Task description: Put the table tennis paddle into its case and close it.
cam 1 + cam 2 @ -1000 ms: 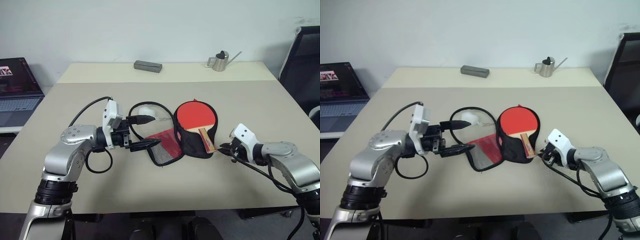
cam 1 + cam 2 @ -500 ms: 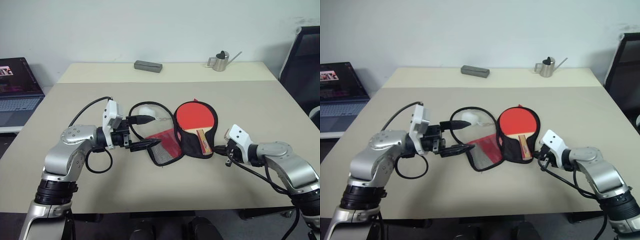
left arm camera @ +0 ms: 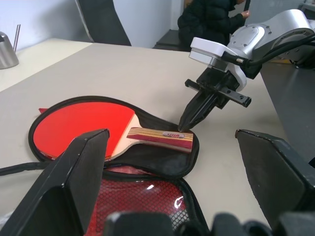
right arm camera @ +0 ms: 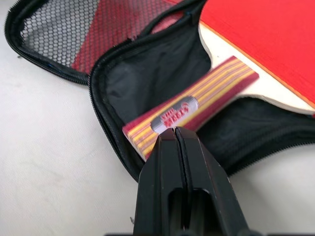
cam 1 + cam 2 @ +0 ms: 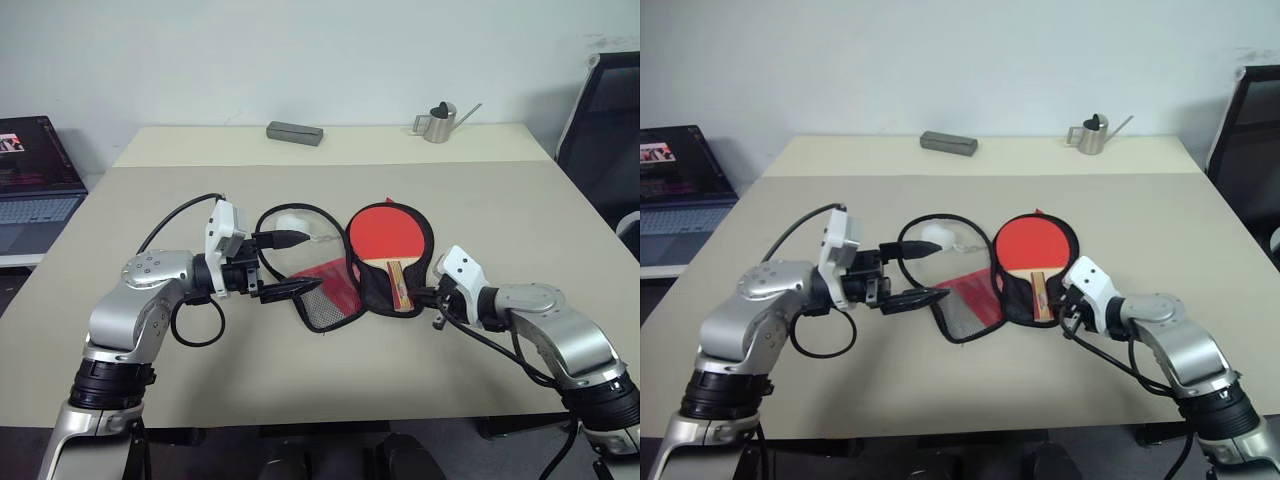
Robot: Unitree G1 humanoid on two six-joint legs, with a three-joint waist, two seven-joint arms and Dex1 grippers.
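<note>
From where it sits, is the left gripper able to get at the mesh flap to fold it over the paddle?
Probably yes: the open left gripper hovers beside the case's red mesh flap, nothing between them. The shut right gripper is at the paddle handle, opposite side.

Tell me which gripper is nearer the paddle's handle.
Right. The right gripper, shut, has its tips at the end of the paddle's handle; the left gripper is open beyond the case's mesh flap.

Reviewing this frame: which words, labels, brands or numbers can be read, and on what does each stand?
No text here can be read.
Paddle handle: a small oval silver label with lettering, too blurred to read.
Laptop on the side desk: light marks on its dark screen, too small to read.
Case, grey box and metal watering can: no lettering to be seen.
</note>
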